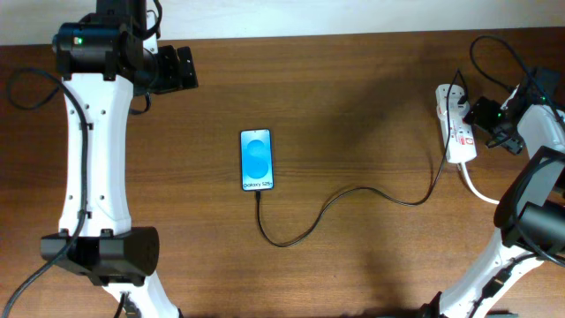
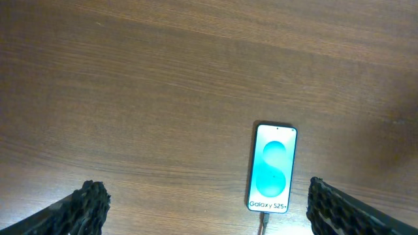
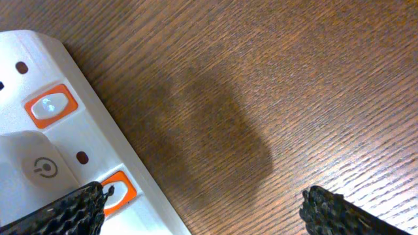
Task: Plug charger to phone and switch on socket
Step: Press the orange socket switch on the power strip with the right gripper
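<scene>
Overhead, I see the phone (image 1: 257,160) mid-frame. The charger (image 1: 353,191) meets its bottom edge and curves right to the socket (image 1: 456,124) at upper right. My left gripper (image 2: 209,212) is spread at upper left. My right gripper (image 3: 206,212) is spread too, with one finger (image 3: 65,212) overlapping a switch (image 3: 122,188).

I take this for a robotics lab, though little past the bench shows: a white left arm (image 1: 93,150) and right arm (image 1: 543,128) over a wood-grain surface (image 1: 353,88).
</scene>
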Controlling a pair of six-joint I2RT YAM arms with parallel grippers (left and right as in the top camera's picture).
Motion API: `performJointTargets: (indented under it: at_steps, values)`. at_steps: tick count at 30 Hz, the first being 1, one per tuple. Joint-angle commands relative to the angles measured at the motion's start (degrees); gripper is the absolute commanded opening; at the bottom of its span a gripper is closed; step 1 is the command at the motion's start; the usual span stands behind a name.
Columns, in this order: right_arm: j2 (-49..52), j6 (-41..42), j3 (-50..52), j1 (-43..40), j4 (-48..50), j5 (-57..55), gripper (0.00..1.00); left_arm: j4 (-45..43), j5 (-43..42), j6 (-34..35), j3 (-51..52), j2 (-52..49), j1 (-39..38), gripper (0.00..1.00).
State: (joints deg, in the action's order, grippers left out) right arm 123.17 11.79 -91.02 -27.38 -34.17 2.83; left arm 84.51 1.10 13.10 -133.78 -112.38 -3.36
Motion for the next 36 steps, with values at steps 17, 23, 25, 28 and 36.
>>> performJointTargets:
  at_steps: [17,23,25,28,36]
  values:
    - [1.07,0.68,1.79,1.99,0.37,-1.4,0.99,0.04,0.63,-0.35,-0.79,1.14,0.15,1.0]
    - [1.07,0.5,2.38,2.47,-0.13,-1.4,0.99,0.04,0.63,-0.35,-0.79,1.14,0.15,0.99]
    - [1.09,0.13,2.49,3.04,-0.31,-1.4,0.99,0.04,0.63,-0.35,-0.79,1.14,0.15,0.99]
    - [1.09,-0.59,2.67,3.96,-1.18,-1.62,0.99,0.04,0.63,-0.35,-0.79,1.14,0.15,0.99]
    - [1.09,-0.59,2.75,4.17,-3.82,0.07,0.99,0.04,0.63,-0.35,-0.79,1.14,0.15,0.99]
